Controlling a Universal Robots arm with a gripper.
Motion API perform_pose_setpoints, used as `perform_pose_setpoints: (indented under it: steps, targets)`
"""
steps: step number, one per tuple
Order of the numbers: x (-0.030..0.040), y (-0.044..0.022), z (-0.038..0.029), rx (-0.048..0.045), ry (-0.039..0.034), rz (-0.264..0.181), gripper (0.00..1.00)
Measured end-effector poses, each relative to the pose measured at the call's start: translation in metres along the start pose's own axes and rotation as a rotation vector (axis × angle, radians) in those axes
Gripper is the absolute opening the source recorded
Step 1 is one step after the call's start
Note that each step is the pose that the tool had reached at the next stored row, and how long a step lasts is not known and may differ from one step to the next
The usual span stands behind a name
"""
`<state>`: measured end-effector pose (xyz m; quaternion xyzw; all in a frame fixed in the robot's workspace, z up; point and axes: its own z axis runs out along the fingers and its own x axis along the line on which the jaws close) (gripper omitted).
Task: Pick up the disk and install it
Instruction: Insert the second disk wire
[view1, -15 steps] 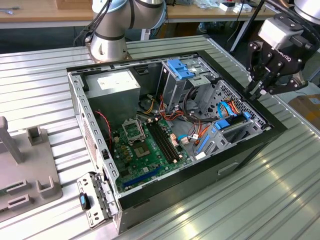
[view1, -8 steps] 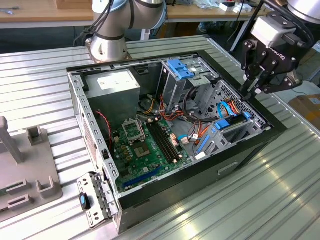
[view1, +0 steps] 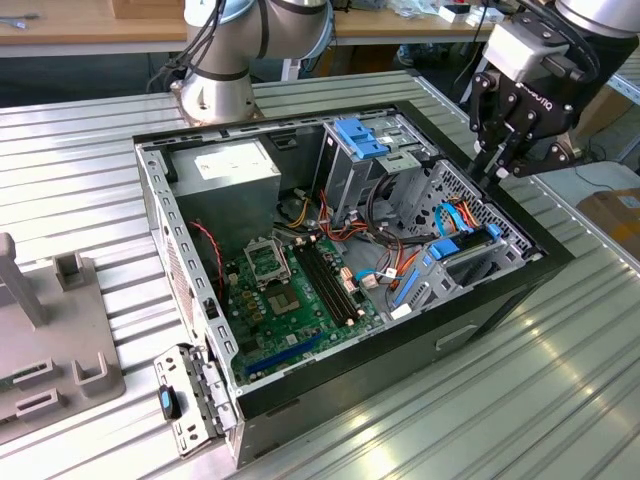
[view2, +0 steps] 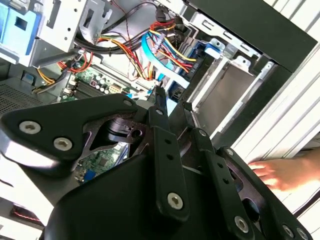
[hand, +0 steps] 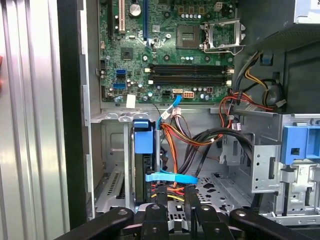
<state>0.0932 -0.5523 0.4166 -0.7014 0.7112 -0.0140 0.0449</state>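
The disk (view1: 466, 252) sits on edge in a bay at the front corner of the open computer case (view1: 160, 230), on the exterior view's right, with its blue carrier frame showing at both ends. In the first wrist view the disk (hand: 144, 167) stands edge-on with a blue tab on top. My gripper (view1: 497, 165) hangs above the case's right rim, a little above the disk and apart from it. In both wrist views the gripper (view2: 174, 100) (hand: 175, 212) is open by a narrow gap, with nothing between its fingers.
Inside the case are the motherboard (view1: 290, 290), a power supply (view1: 235, 165), a blue-fronted drive cage (view1: 360, 135) and loose cables (hand: 200, 140) beside the disk bay. A person's hand (view2: 280, 172) rests on the ribbed table next to the case. A grey fixture (view1: 50, 340) stands at the exterior view's left.
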Motion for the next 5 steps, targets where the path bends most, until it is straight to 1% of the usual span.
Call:
perform_pose_setpoints:
  steps: [5]
  targets:
    - [-0.0007, 0.0, 0.0, 0.0, 0.0002, 0.001, 0.28]
